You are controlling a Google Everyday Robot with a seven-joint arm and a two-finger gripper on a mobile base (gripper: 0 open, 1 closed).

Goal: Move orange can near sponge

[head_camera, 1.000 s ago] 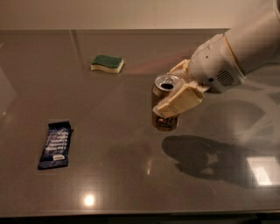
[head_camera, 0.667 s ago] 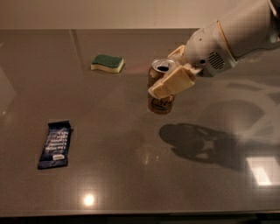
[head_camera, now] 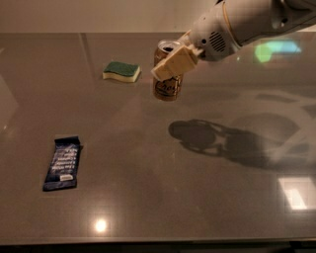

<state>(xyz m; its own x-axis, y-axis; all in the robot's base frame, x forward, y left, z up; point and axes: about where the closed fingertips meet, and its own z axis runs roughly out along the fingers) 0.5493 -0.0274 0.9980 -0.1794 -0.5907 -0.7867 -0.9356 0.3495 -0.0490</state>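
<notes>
Your gripper (head_camera: pixel 174 55) is at the far side, right of centre, its fingers clamped on the can (head_camera: pixel 167 88). The can hangs slightly tilted, clear of the table (head_camera: pixel 148 197). The sponge (head_camera: pixel 121 71) lies near the can, to its left, not touching it. A blue wrapper (head_camera: pixel 61 163) lies near left.

this looks like a kitchen or break-room spot: a wide, glossy dark grey tabletop (head_camera: pixel 148 197) against a plain pale wall (head_camera: pixel 98 15), with a sponge (head_camera: pixel 122 71), a snack bar wrapper (head_camera: pixel 62 163), and the orange can (head_camera: pixel 168 88) that my gripper (head_camera: pixel 172 64) clasps over its far side.
</notes>
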